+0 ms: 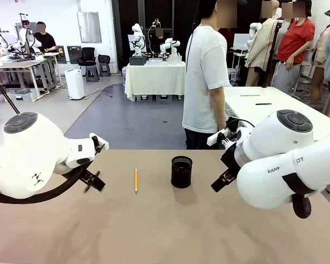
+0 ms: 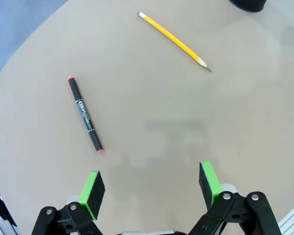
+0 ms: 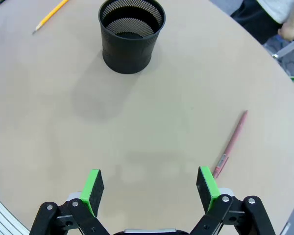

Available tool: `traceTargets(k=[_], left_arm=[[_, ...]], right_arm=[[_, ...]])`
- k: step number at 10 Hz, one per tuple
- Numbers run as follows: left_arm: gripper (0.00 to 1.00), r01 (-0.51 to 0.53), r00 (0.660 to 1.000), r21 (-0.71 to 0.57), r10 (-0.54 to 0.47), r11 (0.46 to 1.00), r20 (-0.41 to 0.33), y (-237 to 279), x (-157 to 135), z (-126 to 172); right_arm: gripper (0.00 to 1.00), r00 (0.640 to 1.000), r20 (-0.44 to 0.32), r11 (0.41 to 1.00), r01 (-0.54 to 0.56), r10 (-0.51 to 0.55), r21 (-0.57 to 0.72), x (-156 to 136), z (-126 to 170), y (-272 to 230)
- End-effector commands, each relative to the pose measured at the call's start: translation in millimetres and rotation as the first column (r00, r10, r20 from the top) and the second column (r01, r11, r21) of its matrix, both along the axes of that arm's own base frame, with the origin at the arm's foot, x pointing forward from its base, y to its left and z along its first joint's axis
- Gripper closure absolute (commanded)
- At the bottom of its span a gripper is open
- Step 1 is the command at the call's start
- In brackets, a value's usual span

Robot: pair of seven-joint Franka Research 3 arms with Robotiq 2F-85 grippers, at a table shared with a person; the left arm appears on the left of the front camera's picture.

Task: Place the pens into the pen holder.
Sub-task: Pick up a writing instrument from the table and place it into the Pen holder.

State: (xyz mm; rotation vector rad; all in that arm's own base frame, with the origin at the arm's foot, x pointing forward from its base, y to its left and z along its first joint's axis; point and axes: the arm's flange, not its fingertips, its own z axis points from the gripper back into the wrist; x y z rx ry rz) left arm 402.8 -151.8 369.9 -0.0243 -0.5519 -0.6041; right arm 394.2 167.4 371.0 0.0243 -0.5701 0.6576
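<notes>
The three pens lie flat on the tan desk [image 1: 154, 231], and none is in the holder yet. The black marker with red ends [image 2: 85, 114] is seen ahead of the left pincer [image 2: 151, 182], off toward the finger on its wrist view's left, with its barrel running roughly away from the pincer. The orange-yellow wooden pencil [image 2: 174, 40] lies farther ahead, beyond the marker, on a slant. The thin reddish-brown pen [image 3: 232, 143] lies just beside the right pincer [image 3: 149, 185], outside the finger on that view's right, angled away. The small black wire-mesh cylindrical pen holder [image 3: 131, 36] stands upright well ahead of the right pincer, and nothing is seen inside it.

Both pincers are spread wide above the desk, and nothing is held in either.

A first pick appears to be the step in hand. It would be done well if a pincer were shifted sideways over its nearest pen and rolled so that the fingers straddle the barrel crosswise at its middle. The pads would need to be brought down almost to the desk, since so thin a stick is easily missed. The pen is then best tipped upright and released low in the holder's mouth, as the cup looks light and may be knocked over.
</notes>
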Motion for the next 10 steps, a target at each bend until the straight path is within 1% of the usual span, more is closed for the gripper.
traceTargets(k=[1, 10], left_arm=[[0.0, 0.0, 1.0, 0.0, 0.0, 1.0, 0.0, 0.1, 0.0, 0.2], [0.0, 0.0, 1.0, 0.0, 0.0, 1.0, 0.0, 0.0, 0.0, 0.0]], right_arm=[[0.0, 1.0, 0.0, 1.0, 0.0, 0.0, 0.001, 0.0, 0.0, -0.1], [0.0, 1.0, 0.0, 1.0, 0.0, 0.0, 0.0, 0.0, 0.0, 0.0]])
